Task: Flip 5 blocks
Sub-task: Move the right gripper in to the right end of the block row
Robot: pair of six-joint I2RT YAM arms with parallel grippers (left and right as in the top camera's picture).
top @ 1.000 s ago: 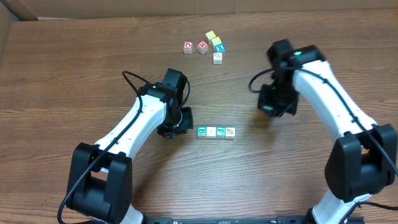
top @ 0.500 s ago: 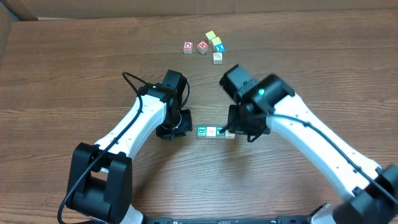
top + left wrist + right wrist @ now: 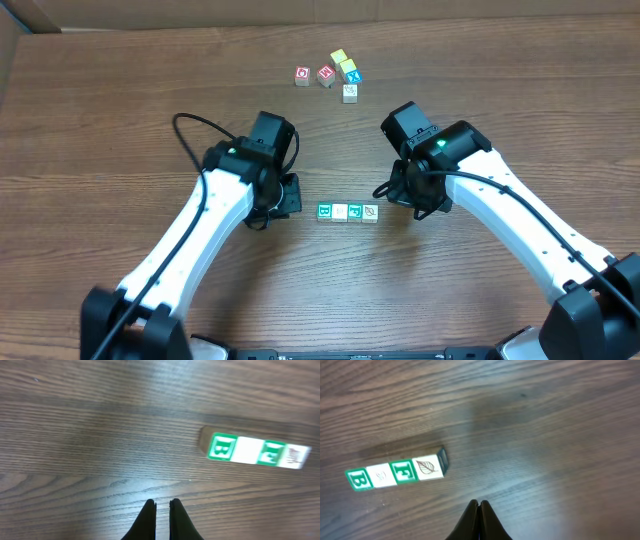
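Right tool point(image 3: 478, 506) has drawn back from the row of four blocks point(image 3: 347, 212), pressed together like the left tool point(image 3: 162, 506); seemingly one flip remains.

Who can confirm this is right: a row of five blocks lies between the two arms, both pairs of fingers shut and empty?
Not five: the row of blocks holds four, as the right wrist view shows. The rest stands; left fingers and right fingers are shut and empty.

10 blocks point(image 3: 339, 212) (4 in row, 6 loose) & 2 arms point(image 3: 190, 232).
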